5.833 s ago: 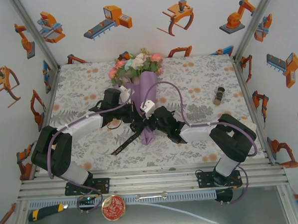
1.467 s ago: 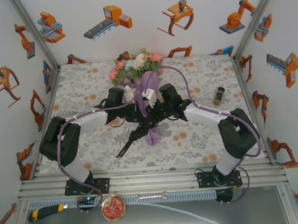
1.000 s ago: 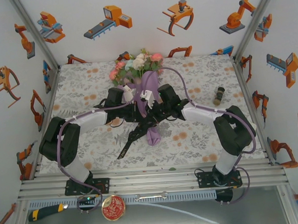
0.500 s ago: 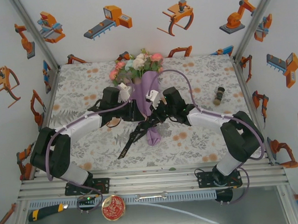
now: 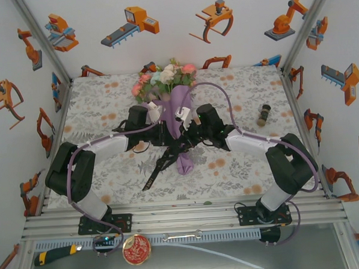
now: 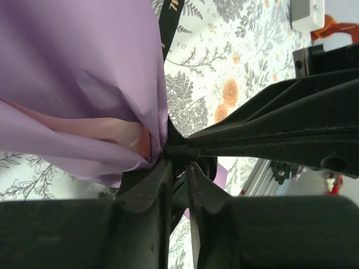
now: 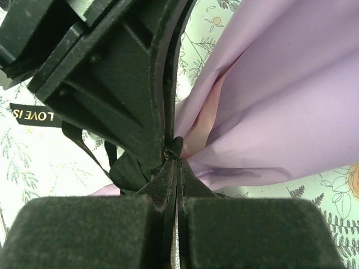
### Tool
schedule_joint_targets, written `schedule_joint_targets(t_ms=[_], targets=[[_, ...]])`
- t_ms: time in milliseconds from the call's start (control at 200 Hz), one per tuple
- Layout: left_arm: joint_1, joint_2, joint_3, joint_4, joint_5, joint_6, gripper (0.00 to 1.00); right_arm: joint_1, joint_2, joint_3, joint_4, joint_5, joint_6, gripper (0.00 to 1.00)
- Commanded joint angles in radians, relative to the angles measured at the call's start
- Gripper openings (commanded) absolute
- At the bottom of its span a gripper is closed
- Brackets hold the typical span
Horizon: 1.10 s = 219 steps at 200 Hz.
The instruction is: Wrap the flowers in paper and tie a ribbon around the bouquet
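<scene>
Lying flat mid-counter, top view: bouquet (image 5: 178, 113), smooth lilac paper (image 5: 184, 159) cone with its tip near, pink, white and pale blue flowers (image 5: 164, 76) at the far end. Limp black ribbon (image 5: 153, 174) trails near-left over the floral-print counter (image 5: 100, 114). Both arms reach forward with elbows out and wrists turned inward. Left claw (image 5: 169, 137) and right claw (image 5: 186, 140) meet at the cone's waist.

Left wrist view: creased matte lilac sheet with a pink inner fold. The ribbon strip at the top edge carries pale letters, too cut off to read. Left claw tips sit nearly together with a thin slit between; can't tell if anything is pinched. Right claw tips come in from the right, touching there.

Right wrist view: right claw pressed together on bunched ribbon at the paper's gather. "LOVE IS" reads upside down on the ribbon at left.
</scene>
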Motion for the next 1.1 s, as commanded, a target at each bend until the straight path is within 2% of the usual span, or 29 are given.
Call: schedule_joint_targets(t_ms=[0, 35, 135, 275, 706, 861, 931, 1091], targets=[[-0.004, 0.011, 0.005, 0.048, 0.034, -0.011, 0.05, -0.004, -0.027, 0.03, -0.007, 0.0, 0.018, 0.0], [-0.004, 0.012, 0.005, 0.052, 0.038, -0.015, 0.0, -0.005, -0.027, 0.032, -0.019, 0.005, 0.016, 0.03], [-0.003, 0.006, 0.005, 0.051, 0.036, -0.016, 0.0, -0.008, -0.026, 0.038, -0.056, 0.039, 0.013, 0.21], [0.001, -0.014, -0.003, 0.047, 0.031, -0.014, 0.0, -0.016, -0.025, 0.013, -0.018, 0.052, 0.017, 0.32], [0.002, -0.025, 0.009, 0.026, 0.048, -0.002, 0.0, -0.016, 0.07, 0.018, 0.105, 0.014, 0.019, 0.36], [0.004, -0.037, 0.011, 0.003, 0.036, 0.014, 0.0, -0.016, 0.098, 0.006, 0.131, -0.109, -0.026, 0.36], [0.008, -0.049, 0.011, -0.022, 0.029, 0.034, 0.0, -0.016, 0.092, -0.022, 0.154, -0.122, -0.033, 0.37], [0.013, -0.067, 0.016, -0.089, 0.022, 0.09, 0.0, -0.016, 0.1, -0.083, 0.299, -0.231, -0.064, 0.42]])
